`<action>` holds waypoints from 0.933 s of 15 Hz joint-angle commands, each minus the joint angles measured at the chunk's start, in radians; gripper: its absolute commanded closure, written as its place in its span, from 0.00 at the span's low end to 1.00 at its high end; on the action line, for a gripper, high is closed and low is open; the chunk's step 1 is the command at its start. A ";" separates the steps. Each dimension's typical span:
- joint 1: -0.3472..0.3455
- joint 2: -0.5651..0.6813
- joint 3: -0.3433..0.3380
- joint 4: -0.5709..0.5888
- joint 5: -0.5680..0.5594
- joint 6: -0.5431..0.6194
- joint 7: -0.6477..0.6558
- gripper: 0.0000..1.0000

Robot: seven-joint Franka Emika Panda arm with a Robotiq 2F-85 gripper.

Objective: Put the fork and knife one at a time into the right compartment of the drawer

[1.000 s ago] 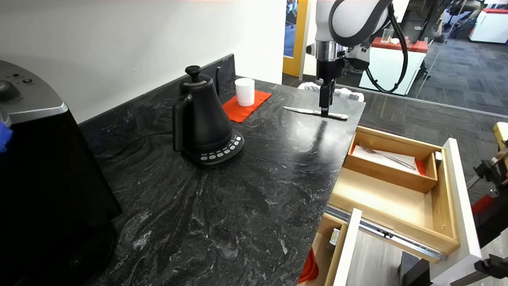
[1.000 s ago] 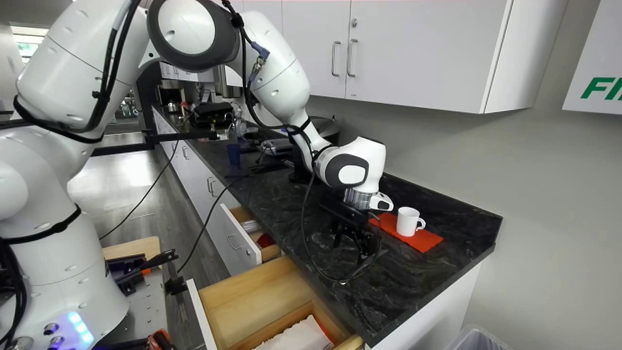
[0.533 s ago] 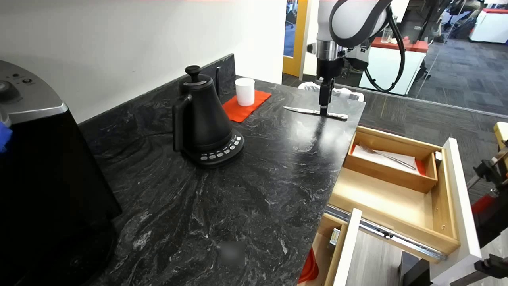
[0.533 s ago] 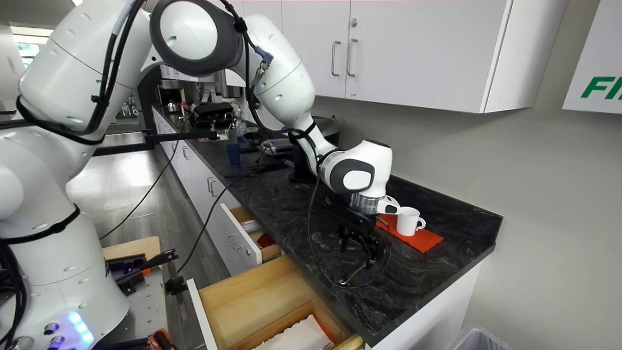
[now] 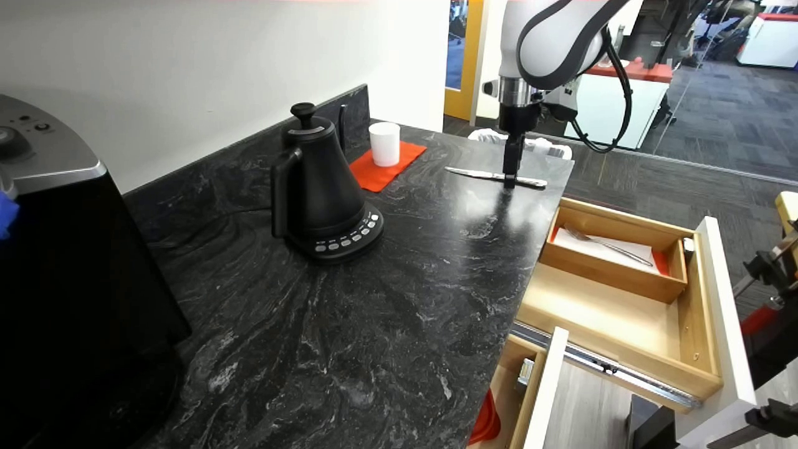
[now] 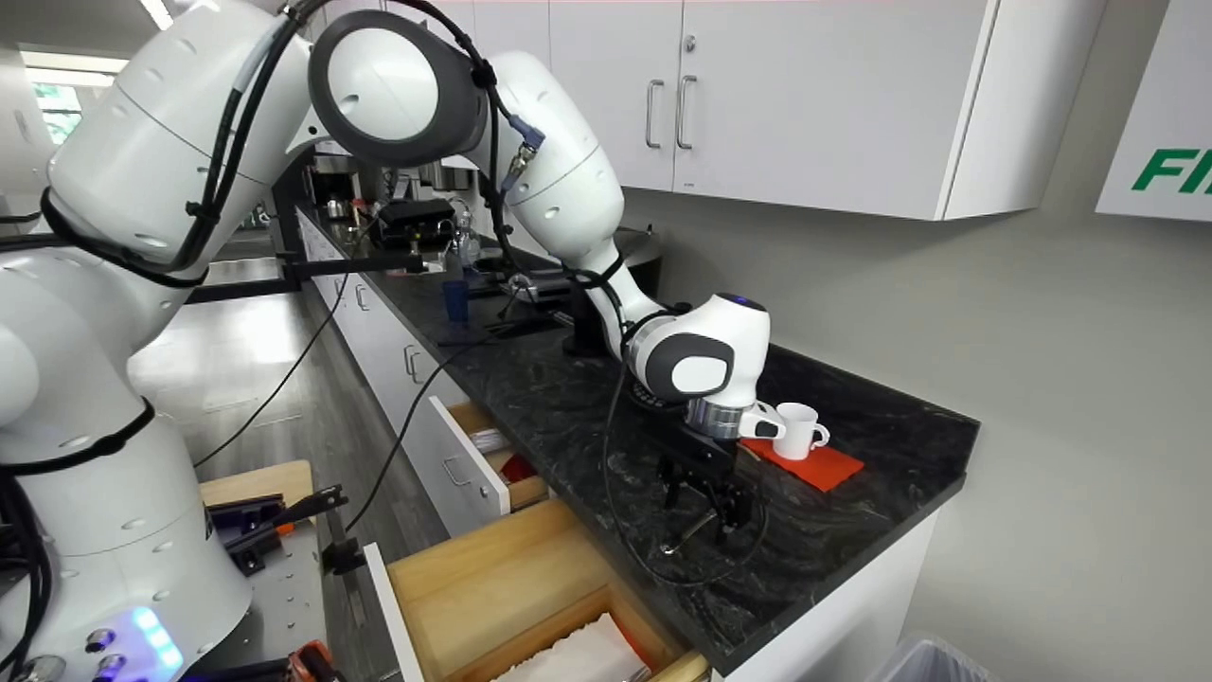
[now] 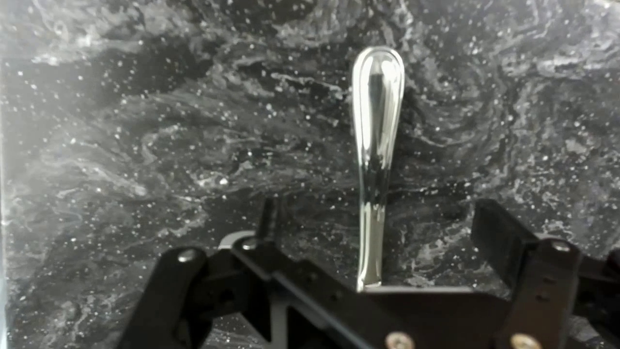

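Note:
A silver knife (image 5: pixel 472 173) lies flat on the dark countertop near its far end. Its handle (image 7: pixel 378 116) points away from my gripper in the wrist view, and the rest is hidden under the gripper. My gripper (image 7: pixel 377 215) is open, with one finger on each side of the handle and gaps on both sides. In an exterior view the gripper (image 5: pixel 510 181) is low over the knife. The fork (image 5: pixel 617 249) lies on white paper inside the narrow section of the open light-wood drawer (image 5: pixel 605 308). The drawer (image 6: pixel 502 573) also shows in an exterior view; the fork is not clear there.
A white mug (image 5: pixel 384 144) stands on a red napkin (image 5: pixel 408 156) near the knife. A black kettle (image 5: pixel 321 181) stands along the wall. A second drawer (image 5: pixel 548 386) is partly open beside the wide drawer. My arm's cable (image 6: pixel 611 474) hangs close to the counter.
My gripper has moved down toward the counter and shifted slightly along it, toward the mug in an exterior view. The knife, fork and drawers have not moved.

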 commanded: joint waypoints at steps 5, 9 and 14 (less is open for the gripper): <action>-0.043 0.040 0.036 0.053 0.011 0.007 -0.055 0.53; -0.047 0.034 0.037 0.052 0.012 0.008 -0.062 0.79; -0.056 0.026 0.035 0.050 0.017 0.008 -0.057 0.92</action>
